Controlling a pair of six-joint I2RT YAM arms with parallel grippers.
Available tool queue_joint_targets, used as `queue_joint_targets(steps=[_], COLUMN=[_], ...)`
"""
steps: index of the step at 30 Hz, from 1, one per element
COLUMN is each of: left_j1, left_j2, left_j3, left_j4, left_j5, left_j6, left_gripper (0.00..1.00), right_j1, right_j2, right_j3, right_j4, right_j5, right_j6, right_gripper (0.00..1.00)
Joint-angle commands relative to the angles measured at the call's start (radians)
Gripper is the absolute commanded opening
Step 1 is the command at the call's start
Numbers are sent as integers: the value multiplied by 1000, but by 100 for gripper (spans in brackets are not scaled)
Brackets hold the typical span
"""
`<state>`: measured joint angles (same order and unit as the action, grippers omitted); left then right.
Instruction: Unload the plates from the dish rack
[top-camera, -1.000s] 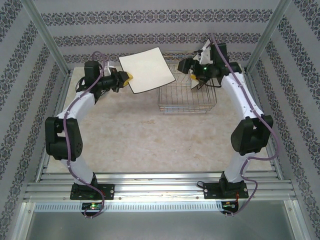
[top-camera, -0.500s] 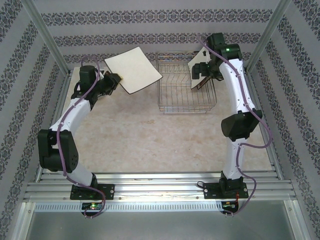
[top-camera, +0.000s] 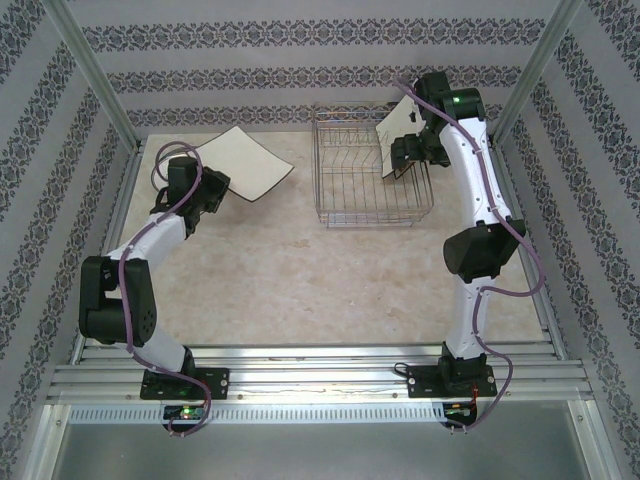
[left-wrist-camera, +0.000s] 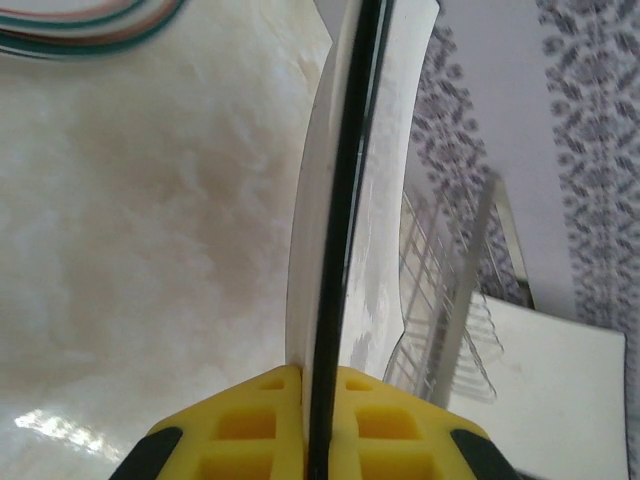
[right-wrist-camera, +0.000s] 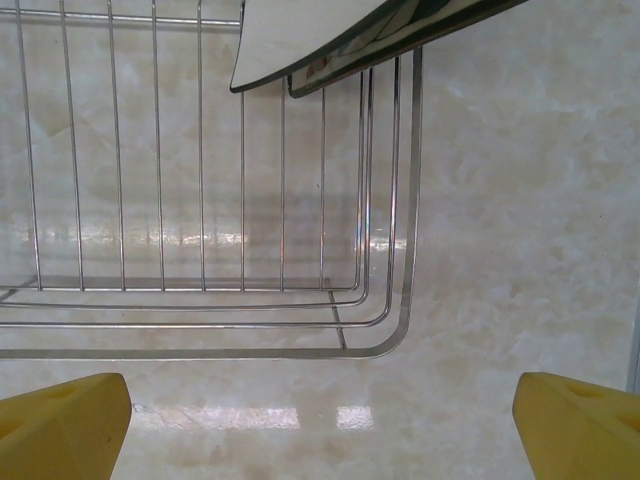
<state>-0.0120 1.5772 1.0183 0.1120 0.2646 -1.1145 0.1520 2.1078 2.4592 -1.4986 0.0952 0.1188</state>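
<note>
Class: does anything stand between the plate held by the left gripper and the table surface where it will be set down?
Nothing visible does. The left gripper holds the square plate over bare table; the dish rack stands apart, to its right.

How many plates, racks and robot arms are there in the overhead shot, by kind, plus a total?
Square plates: 3, the held plate in the left gripper and the two racked plates leaning at the far right
Round plates: at least 1, partly hidden behind the left gripper
Wire racks: 1, the dish rack
Robot arms: 2, the left arm and the right arm
Total: at least 7
</note>
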Motion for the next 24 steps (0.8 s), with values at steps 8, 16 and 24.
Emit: queue_joint_targets(steps=[8,16,24], left_j1=[-44,-150,-216], left_j2=[-4,62,117], left_j3=[-26,-23,81], left_j4=[384,410,234], left_j5=[-206,-375,-504], left_j6=[-178,-250,-275], left_gripper=[0,0,0], right_j1=[-15,-22,-22], right_j2=[-28,-37,-43], right_j3=[16,11,-16], right_j4=[-42,-43,-29], right_j5=[36,38,19], right_j6=[-20,-26,-30], right_gripper=[98,98,98])
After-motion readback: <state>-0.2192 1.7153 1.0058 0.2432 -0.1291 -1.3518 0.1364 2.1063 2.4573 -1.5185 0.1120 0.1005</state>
